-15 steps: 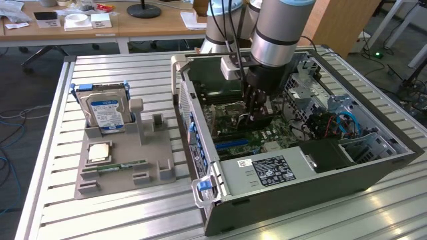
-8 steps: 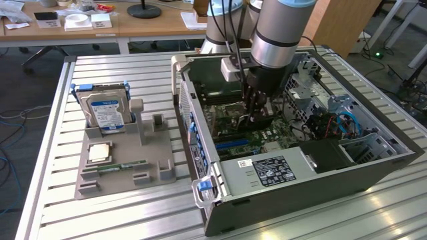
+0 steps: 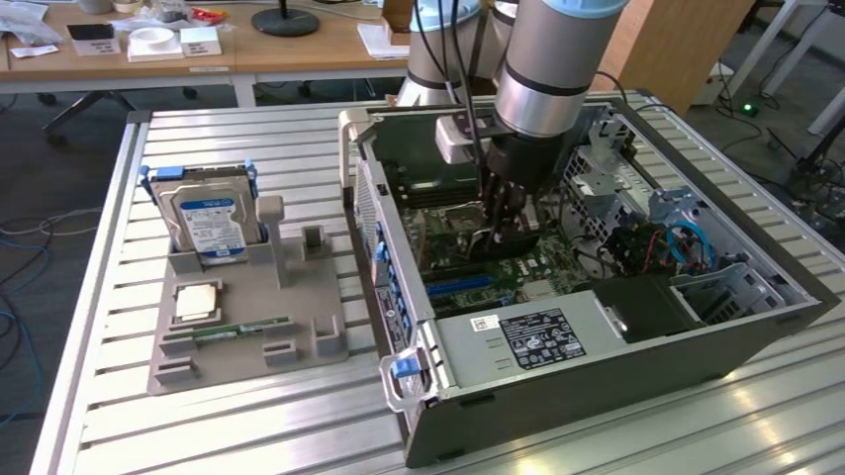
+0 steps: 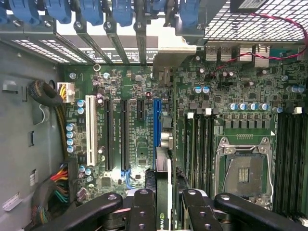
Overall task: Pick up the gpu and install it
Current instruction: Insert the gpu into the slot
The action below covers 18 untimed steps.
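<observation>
the gpu stands edge-on over the motherboard inside the case.

— What stands beyond the far edge of the slatted metal table?
— A wooden desk with small white boxes and a round black base.
— And the floor?
— Grey, with loose cables off the exterior view's left edge. Bright light glints on the near slats.

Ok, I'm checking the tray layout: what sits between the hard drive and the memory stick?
The CPU, lying flat on the tray between the hard drive and the memory stick, as the exterior view shows.
</observation>
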Tool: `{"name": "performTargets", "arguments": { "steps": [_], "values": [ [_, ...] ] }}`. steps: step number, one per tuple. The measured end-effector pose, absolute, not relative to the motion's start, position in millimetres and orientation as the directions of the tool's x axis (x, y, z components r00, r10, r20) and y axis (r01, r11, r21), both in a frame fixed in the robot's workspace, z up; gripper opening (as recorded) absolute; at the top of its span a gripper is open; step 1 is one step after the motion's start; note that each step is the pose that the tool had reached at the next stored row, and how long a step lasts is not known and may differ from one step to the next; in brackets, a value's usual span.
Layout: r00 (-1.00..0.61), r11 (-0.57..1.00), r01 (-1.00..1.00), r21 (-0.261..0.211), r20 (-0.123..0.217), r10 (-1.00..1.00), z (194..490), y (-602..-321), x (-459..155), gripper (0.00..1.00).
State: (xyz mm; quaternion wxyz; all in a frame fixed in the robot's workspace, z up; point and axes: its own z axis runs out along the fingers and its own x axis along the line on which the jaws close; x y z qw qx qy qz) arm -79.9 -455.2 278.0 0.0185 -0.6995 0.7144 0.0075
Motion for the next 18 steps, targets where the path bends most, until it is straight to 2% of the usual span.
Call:
{"name": "performTargets", "arguments": {
  "steps": [18],
  "values": [
    [-0.021,0.021,-1.0,-0.015,-0.037,-0.999,275.7,-460.0,-81.2,0.26]
  ]
}}
